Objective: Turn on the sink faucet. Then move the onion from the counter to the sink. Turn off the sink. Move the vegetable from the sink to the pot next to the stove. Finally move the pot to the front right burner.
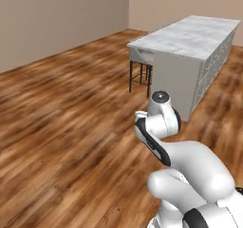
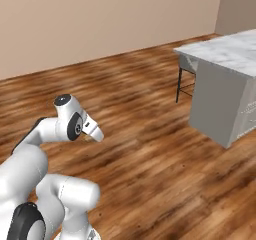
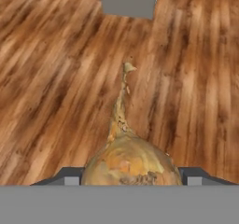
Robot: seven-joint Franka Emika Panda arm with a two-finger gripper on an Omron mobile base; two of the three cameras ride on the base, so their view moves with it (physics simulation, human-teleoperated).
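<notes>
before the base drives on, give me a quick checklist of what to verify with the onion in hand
1. Onion sits between the fingers of the gripper, stem pointing away from the hand: ok.
2. Grip looks centred, with a dark fingertip on each side of the bulb: ok.
3. Grip firm enough for travel: cannot tell.
4. Sink or stove ahead of the base: not ok, both base views look over wood floor and the marble-topped island.
5. Path past the island and the stool under it: cannot tell.
6. Onion above a safe surface: not ok, floor lies beneath it.
</notes>
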